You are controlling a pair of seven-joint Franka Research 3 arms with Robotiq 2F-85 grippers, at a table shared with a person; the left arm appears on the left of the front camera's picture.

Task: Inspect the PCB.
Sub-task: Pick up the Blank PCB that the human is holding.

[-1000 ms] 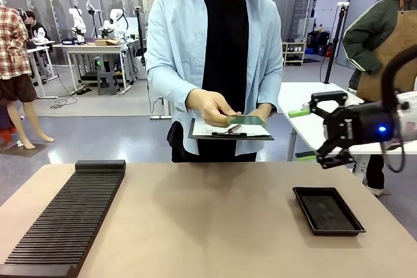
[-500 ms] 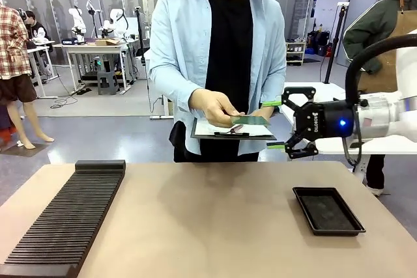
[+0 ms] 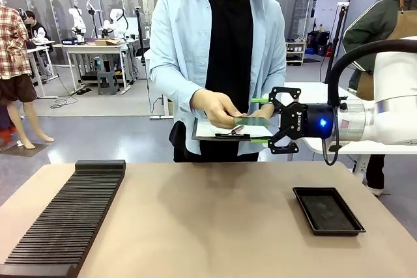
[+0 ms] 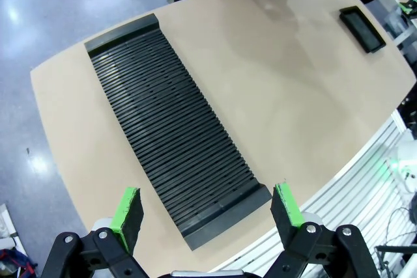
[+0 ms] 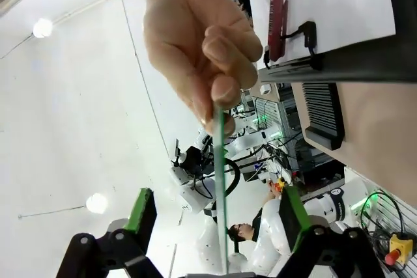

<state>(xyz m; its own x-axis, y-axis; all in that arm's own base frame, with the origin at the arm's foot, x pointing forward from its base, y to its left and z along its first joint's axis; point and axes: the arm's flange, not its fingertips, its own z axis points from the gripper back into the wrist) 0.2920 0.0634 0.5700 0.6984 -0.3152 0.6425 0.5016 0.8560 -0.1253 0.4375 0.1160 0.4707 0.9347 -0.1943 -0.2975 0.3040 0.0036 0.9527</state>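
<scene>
The person across the table holds the PCB (image 3: 247, 121), a thin green board, level over a clipboard (image 3: 221, 132). My right gripper (image 3: 259, 120) comes in from the right with its jaws apart, one green pad above the board's near end and one below, neither touching. In the right wrist view the PCB (image 5: 221, 187) shows edge-on as a thin green line between my fingers (image 5: 141, 214), pinched at its far end by the person's hand (image 5: 195, 43). My left gripper (image 4: 205, 209) hangs open high above the table, with nothing between its pads.
A long black slotted rack (image 3: 68, 216) lies on the left of the table. A shallow black tray (image 3: 328, 210) sits at the right. The rack (image 4: 169, 128) and the tray (image 4: 361, 21) also show from the left wrist.
My right arm has swung left from beside the table to the person's hand, and its jaws now stand around the board's end, slightly narrower than before. The left arm has not moved.
</scene>
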